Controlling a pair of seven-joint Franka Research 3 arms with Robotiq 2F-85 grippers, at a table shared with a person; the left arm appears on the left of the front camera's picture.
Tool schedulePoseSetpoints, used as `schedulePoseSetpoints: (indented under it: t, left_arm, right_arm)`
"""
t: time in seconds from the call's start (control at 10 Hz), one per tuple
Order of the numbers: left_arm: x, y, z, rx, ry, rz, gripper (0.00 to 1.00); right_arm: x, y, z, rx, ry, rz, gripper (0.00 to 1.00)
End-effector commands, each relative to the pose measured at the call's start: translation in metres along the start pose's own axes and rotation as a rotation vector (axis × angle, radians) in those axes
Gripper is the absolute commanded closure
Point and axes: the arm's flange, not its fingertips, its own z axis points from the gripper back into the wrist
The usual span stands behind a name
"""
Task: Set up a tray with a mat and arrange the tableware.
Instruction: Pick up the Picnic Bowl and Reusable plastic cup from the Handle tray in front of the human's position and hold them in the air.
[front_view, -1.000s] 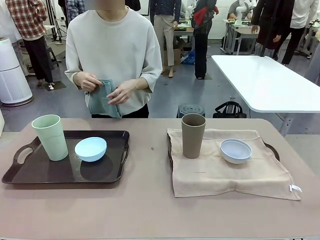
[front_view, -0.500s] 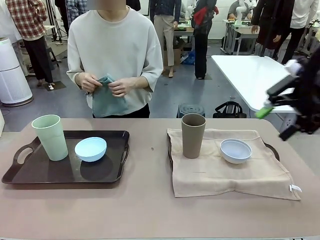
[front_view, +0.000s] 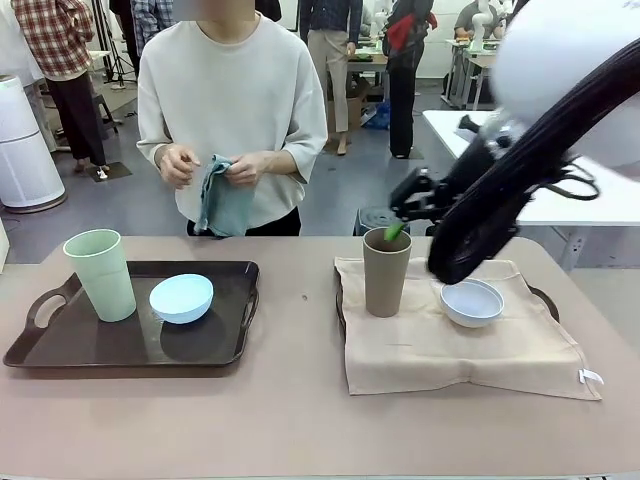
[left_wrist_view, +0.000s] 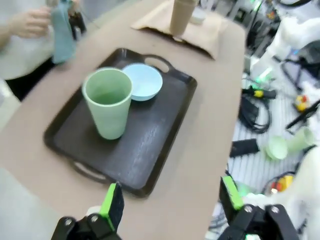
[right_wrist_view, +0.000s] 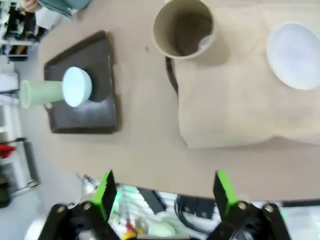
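The pale green cup (front_view: 101, 274) and the light blue bowl (front_view: 181, 297) sit on a bare black tray (front_view: 60, 345) at the left. At the right, a beige mat (front_view: 450, 350) drapes over a second tray, and on it stand the brown cup (front_view: 386, 270) and the bluish-white bowl (front_view: 471, 302). My right gripper (front_view: 398, 222) hangs open just above the brown cup's rim. Its wrist view looks down on that brown cup (right_wrist_view: 184, 27) and the bowl (right_wrist_view: 295, 55). My left gripper (left_wrist_view: 171, 202) is open high above the table's near edge, off to the side of the black tray.
Across the table a person holds a teal cloth (front_view: 224, 195) in one hand at waist height. One handle (front_view: 545, 298) of the covered tray sticks out at the mat's right. Bare tabletop lies between the two trays and along the front edge.
My right arm has swung in from the right edge to above the brown cup. The person has slightly shifted the teal cloth. The tableware has not moved.
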Motion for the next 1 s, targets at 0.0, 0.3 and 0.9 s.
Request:
schedulePoseSetpoints:
  t: [0.0, 0.3, 0.9]
  left_arm:
    - [-0.007, -0.009, -0.018, 0.007, 0.039, 0.017, 0.0]
    - [0.0, 0.0, 0.0, 0.0, 0.0, 0.0, 0.0]
    - [0.008, 0.024, 0.001, 0.045, -0.07, -0.263, 0.0]
  right_arm:
    - [0.02, 0.006, -0.037, 0.0, 0.008, 0.007, 0.0]
    - [0.0, 0.0, 0.0, 0.0, 0.0, 0.0, 0.0]
    - [0.005, 0.001, 0.003, 0.013, -0.007, 0.024, 0.0]
